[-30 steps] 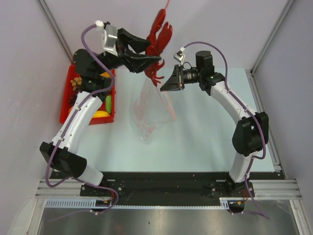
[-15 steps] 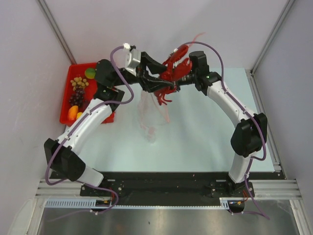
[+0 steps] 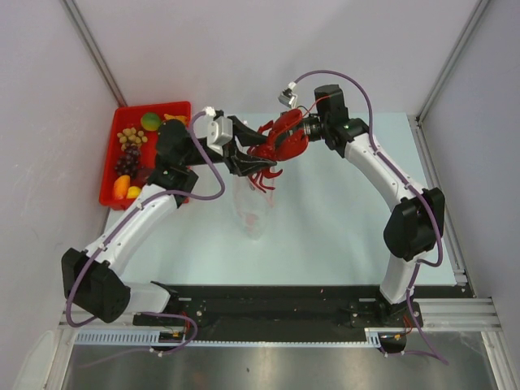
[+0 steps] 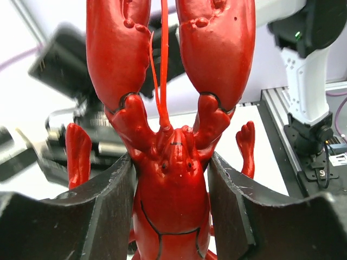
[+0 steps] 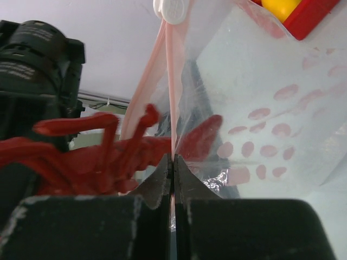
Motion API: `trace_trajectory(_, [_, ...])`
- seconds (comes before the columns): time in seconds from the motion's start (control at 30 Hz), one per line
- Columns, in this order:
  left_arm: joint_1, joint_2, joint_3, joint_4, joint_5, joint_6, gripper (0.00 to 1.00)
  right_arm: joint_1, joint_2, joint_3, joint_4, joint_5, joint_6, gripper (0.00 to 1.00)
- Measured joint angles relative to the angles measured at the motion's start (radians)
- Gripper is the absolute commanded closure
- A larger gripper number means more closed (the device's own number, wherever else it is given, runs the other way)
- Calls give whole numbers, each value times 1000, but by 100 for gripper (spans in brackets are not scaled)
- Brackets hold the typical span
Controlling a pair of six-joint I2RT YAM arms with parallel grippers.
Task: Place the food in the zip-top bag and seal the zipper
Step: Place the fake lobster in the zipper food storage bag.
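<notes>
The pale surface [image 3: 341, 227] lies under the dotted zip-top bag [image 3: 250, 207], which hangs between my arms. The red tray [image 3: 154, 106] at left holds food [image 3: 128, 158]. My left pincer [image 4: 171, 162] grips a red lobster [image 4: 172, 206] by its body; my right pincer [image 5: 173, 162] is clamped on the zipper [image 5: 169, 81].

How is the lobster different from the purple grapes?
The lobster is bright red; the grapes are dark purple. The lobster is held up by the left tool; the grapes lie in the red tray. The lobster looks far bigger than the grapes. Both look like toy food.
</notes>
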Motion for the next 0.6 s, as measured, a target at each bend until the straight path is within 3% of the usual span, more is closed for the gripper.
trace_trajectory(0.2, [2, -1, -85, 21, -43, -2, 87, -2, 0, 0, -7, -31, -3, 100])
trace_trajectory(0.3, [8, -1, -93, 23, -61, -5, 66, -6, 0, 0, -9, -42, -7, 100])
trace_trajectory(0.37, [21, -1, -93, 27, -66, -8, 59, -10, 0, 0, -11, -48, -10, 100])
trace_trajectory(0.4, [31, -1, -93, 27, -66, -11, 37, -12, 0, 0, -14, -50, -10, 100])
trace_trajectory(0.47, [53, -1, -92, 14, -65, -6, 20, -18, 0, 1, -20, -53, -12, 100])
trace_trajectory(0.5, [61, -1, -90, 3, -62, 2, 2, -22, 0, 4, -27, -55, -13, 100])
trace_trajectory(0.6, [80, -11, -78, -83, -58, 55, 0, -28, 0, 17, -43, -60, -20, 100])
